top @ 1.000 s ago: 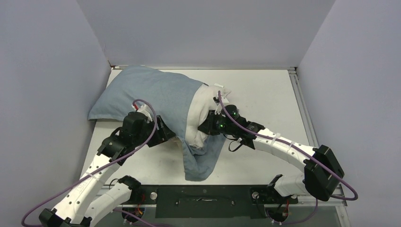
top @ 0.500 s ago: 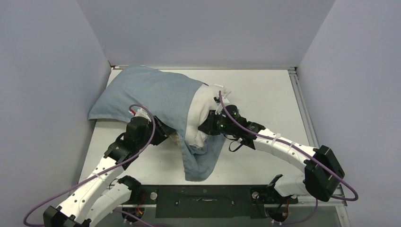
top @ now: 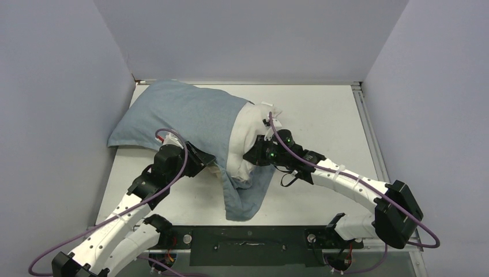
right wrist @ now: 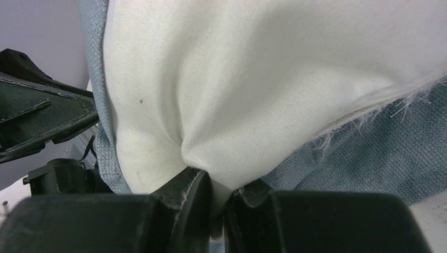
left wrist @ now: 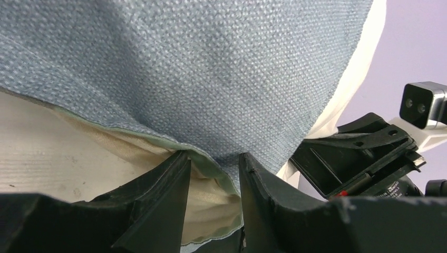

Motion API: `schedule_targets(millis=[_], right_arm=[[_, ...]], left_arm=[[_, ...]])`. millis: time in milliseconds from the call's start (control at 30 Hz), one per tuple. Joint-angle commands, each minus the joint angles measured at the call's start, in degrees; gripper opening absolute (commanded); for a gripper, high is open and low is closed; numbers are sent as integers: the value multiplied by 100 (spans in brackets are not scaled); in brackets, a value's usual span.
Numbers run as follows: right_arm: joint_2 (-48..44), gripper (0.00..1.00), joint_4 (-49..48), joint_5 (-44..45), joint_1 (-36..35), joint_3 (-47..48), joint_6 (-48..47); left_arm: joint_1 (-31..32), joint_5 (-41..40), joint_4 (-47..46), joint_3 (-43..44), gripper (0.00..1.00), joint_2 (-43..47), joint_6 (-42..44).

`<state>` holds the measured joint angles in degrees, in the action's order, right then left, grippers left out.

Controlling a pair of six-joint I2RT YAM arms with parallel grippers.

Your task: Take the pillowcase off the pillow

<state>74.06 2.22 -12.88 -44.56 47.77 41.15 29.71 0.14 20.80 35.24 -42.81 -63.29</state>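
The blue-grey pillowcase (top: 184,112) lies at the back left, with the white pillow (top: 247,135) bulging out of its open end. My left gripper (top: 212,164) is at the case's lower hem. In the left wrist view it (left wrist: 213,161) stands open, the green-edged hem of the pillowcase (left wrist: 211,68) and cream cloth lying between the fingers. My right gripper (top: 249,157) is at the pillow's near end. Seen from its own wrist, the right gripper (right wrist: 219,190) is shut on a pinch of the pillow (right wrist: 253,79), with the pillowcase (right wrist: 379,153) behind.
A loose flap of the case (top: 245,199) trails toward the near edge of the white table (top: 323,115). Grey walls close in the left, back and right sides. A black base plate (top: 248,236) lies between the arm mounts.
My left arm has moved slightly forward, bringing its gripper in at the pillowcase hem. The right arm has barely moved and keeps its hold.
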Motion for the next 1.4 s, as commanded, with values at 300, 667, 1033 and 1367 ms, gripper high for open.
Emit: schedule_targets(millis=[300,667,1033,1367], right_arm=[[-625,5,-241,155,167,-40,-189],[-1331,5,566,241,702,79,-493],[-2065,5,1219,78,1546,135,-839],[-2090,5,1655,-492,1652,-152,-1234]], left_arm=[[430,-577,-26,-205,3,-16,-168],[-78,-1765,524,530,0,-665,1266],[-1726,-2225,301,894,0,-1483,2467],[-2791,-1473,1,804,0,-1823,2910]])
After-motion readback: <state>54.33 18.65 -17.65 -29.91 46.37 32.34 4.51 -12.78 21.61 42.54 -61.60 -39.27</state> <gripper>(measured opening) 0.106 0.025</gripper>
